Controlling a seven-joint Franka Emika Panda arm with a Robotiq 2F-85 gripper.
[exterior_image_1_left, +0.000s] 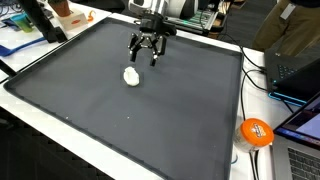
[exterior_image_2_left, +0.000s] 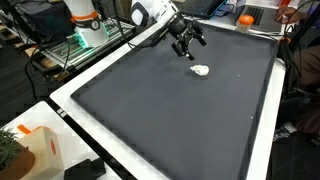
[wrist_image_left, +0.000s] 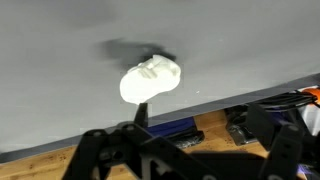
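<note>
Spread wide and holding nothing, the pincer (exterior_image_1_left: 145, 57) hung just above the dark grey mat (exterior_image_1_left: 150, 125). Its two black fingers (exterior_image_1_left: 135, 52) pointed down with open space between them. In both exterior views it stood over the far part of the mat, not far from the edge, and the arm (exterior_image_2_left: 150, 18) reached in from behind it.

The white lump (exterior_image_1_left: 131, 76) lay on the mat just beside the pincer, near the fingertips but apart from them, and no finger touched it. In an exterior view the lump (exterior_image_2_left: 201, 70) sat a little nearer the camera than the pincer (exterior_image_2_left: 190, 48).

The lump was small and off-white, a rounded blob with an uneven, crumpled-looking surface. In the wrist view the lump (wrist_image_left: 150, 80) looked broader at one end and narrower at the other, with shallow folds and dents. It was brightest on its lower side, and a soft dark shadow (wrist_image_left: 135, 50) spread on the mat behind it. Its material could not be told. It lay beyond the gap between the fingers (wrist_image_left: 100, 152), which framed the bottom of that view.

The mat covered most of a white table (exterior_image_2_left: 70, 112). A clear jar with an orange lid (exterior_image_1_left: 256, 131) rested on the table's border beside the mat, well apart from the lump, and an orange-and-white box (exterior_image_2_left: 40, 148) stood at a near corner.
</note>
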